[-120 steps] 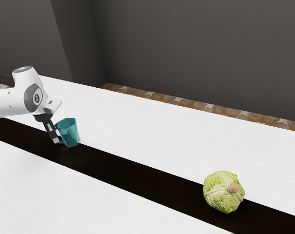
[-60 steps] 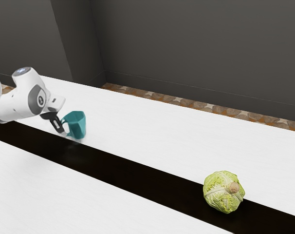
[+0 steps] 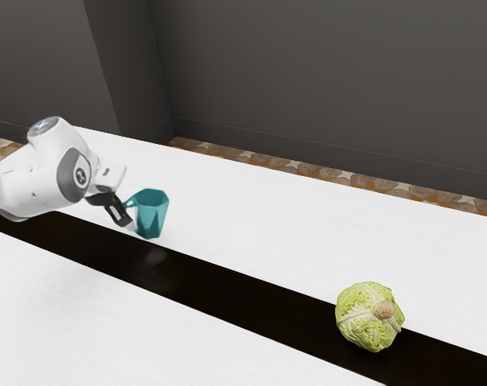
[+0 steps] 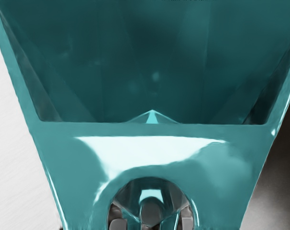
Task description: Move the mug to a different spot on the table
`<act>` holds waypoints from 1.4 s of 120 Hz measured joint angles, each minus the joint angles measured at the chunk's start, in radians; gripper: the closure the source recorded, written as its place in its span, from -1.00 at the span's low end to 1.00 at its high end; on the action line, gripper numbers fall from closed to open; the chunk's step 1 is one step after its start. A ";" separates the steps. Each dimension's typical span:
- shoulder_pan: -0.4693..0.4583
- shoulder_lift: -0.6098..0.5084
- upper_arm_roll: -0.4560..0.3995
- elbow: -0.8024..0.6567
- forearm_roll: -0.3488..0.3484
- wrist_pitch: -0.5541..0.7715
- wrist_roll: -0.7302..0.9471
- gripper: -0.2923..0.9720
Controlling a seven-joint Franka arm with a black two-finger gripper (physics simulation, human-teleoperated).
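Observation:
A teal faceted mug (image 3: pixel 152 212) hangs in the air above the table's dark stripe, at the exterior view's left. My gripper (image 3: pixel 123 211) is shut on its handle, on the side of the mug toward the arm. The mug leans a little, with its mouth up. In the wrist view the mug (image 4: pixel 150 96) sits right under my hand, its open inside facing the camera and its handle loop at the lower edge.
A green cabbage (image 3: pixel 370 315) lies on the dark stripe at the exterior view's lower right. The white table (image 3: pixel 292 225) runs wide between mug and cabbage. A dark wall stands behind the table.
My gripper has lifted the mug off the dark stripe and carried it toward the exterior view's right, by about a mug's width. The cabbage has stayed put.

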 joint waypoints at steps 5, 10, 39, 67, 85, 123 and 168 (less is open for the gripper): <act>0.000 -0.001 -0.015 -0.008 -0.009 0.002 0.001 0.56; 0.000 -0.001 -0.029 -0.018 -0.019 0.004 0.001 0.56; 0.000 -0.041 -0.119 -0.098 -0.072 0.016 0.005 0.57; -0.001 0.015 -0.163 -0.102 -0.086 0.021 0.009 0.57; 0.000 0.041 -0.168 -0.103 -0.089 0.015 0.011 0.40; 0.000 -0.120 -0.166 -0.227 -0.111 -0.031 0.021 -0.32; 0.001 -0.152 -0.164 -0.175 -0.125 -0.017 0.025 -0.16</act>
